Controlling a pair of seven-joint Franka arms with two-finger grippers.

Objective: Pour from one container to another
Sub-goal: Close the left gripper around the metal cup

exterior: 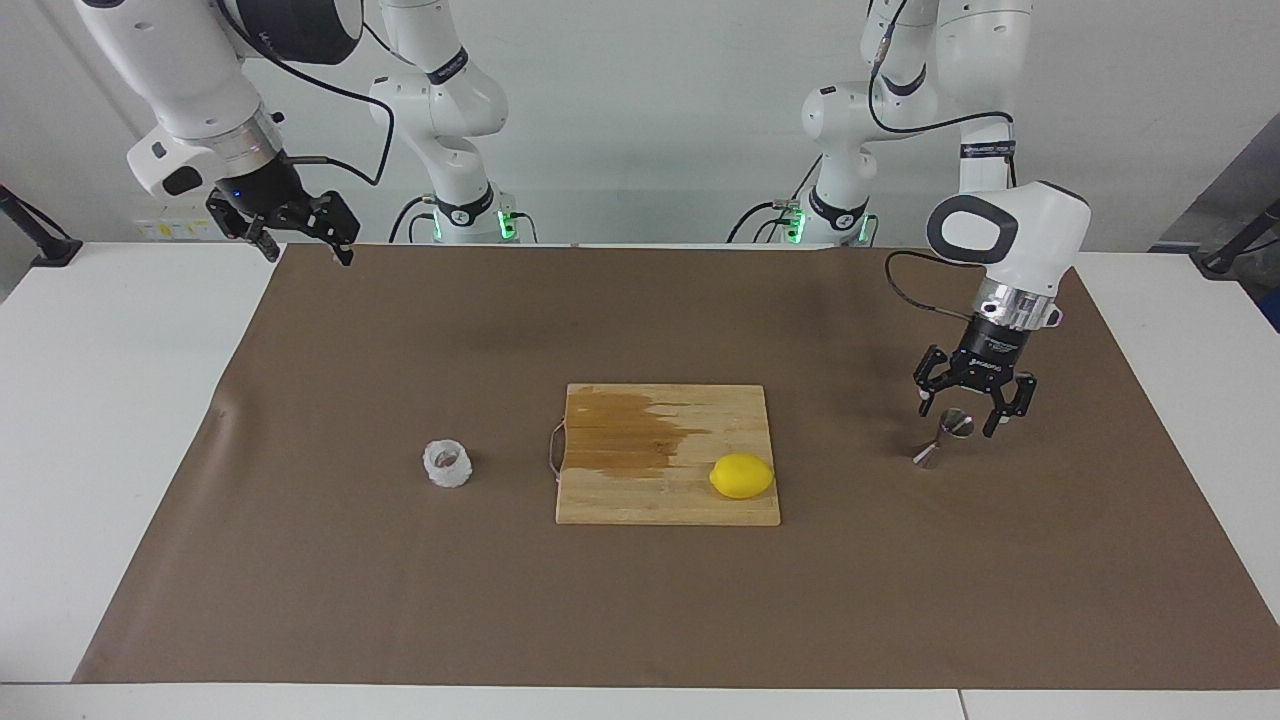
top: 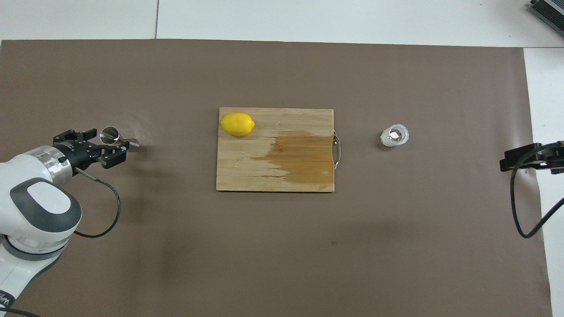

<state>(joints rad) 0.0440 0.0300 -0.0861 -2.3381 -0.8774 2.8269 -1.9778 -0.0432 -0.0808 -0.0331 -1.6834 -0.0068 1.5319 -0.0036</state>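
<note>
Facing view: left claw (exterior: pixel 968 405), fingers spread, hangs right of centre directly over the jigger (exterior: pixel 941 440), which leans (not gripped). Textured cup (exterior: pixel 448 464) stands left of centre; right claw (exterior: pixel 300 232) waits upper left, also spread.

Overhead view: jigger (top: pixel 118 137) far left, cup (top: pixel 395 136) right.

Scanning for lettering now, and very little is turning up. The left tool (exterior: pixel 968 408) is carrying a small white mark on its black body in the facing view, but it is showing too small to read. White letters are peeking in on the left arm (top: pixel 5 301) at the bottom corner of the overhead view, cut off and unreadable. Nothing else is bearing legible text.
</note>
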